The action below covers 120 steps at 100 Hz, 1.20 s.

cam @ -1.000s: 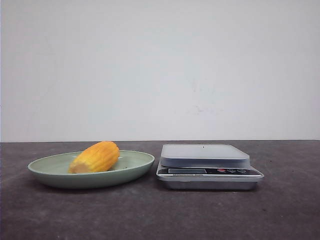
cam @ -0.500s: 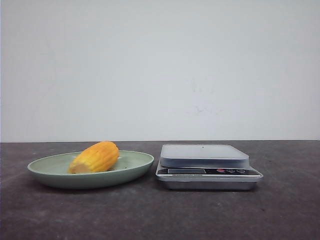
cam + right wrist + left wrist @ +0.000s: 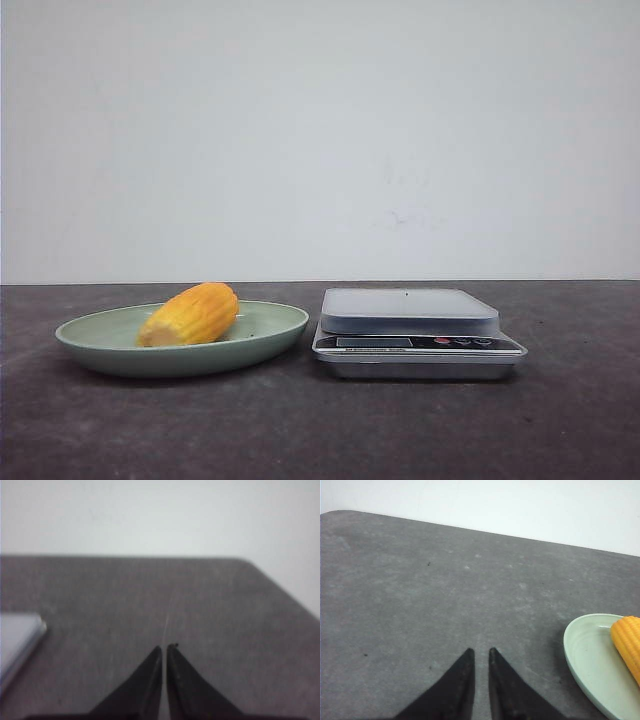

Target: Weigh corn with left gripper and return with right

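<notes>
The corn [image 3: 190, 314], a short yellow-orange cob, lies in a pale green plate [image 3: 270, 335] on the left of the dark table. A silver kitchen scale [image 3: 410, 312] stands just right of the plate, its platform empty. Neither gripper shows in the front view. In the left wrist view my left gripper [image 3: 480, 652] is shut and empty over bare table, with the plate [image 3: 582, 650] and the corn [image 3: 628, 640] off to one side. In the right wrist view my right gripper [image 3: 165, 648] is shut and empty over bare table, with a corner of the scale [image 3: 17, 640] at the edge.
The dark grey table [image 3: 320, 430] ends at a white wall [image 3: 320, 140] behind. The table's rounded corners show in both wrist views.
</notes>
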{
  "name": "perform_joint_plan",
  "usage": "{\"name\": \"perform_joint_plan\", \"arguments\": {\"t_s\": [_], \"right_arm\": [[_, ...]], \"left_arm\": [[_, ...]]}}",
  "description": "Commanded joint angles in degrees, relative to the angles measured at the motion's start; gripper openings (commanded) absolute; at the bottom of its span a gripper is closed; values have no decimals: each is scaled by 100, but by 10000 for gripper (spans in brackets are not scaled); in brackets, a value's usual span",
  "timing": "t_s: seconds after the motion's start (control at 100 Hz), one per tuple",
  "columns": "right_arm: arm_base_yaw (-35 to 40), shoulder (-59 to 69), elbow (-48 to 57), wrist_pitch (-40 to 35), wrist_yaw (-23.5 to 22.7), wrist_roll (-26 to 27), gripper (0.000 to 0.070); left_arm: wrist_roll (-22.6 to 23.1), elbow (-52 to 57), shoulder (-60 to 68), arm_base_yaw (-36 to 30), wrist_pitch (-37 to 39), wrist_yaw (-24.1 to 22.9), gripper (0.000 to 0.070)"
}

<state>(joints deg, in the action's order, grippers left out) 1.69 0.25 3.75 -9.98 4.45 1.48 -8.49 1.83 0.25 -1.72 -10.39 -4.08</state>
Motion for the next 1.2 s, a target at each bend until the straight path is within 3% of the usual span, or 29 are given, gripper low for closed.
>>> {"name": "perform_joint_plan", "arguments": {"t_s": [0.0,1.19], "right_arm": [[2,0,-81,87,-20,-33,11],[4,-2,-299,98,-146,-26,11]], "left_arm": [[44,-103,-7,15,-31,24,5],[44,-103,-7,15,-31,24,5]]}}
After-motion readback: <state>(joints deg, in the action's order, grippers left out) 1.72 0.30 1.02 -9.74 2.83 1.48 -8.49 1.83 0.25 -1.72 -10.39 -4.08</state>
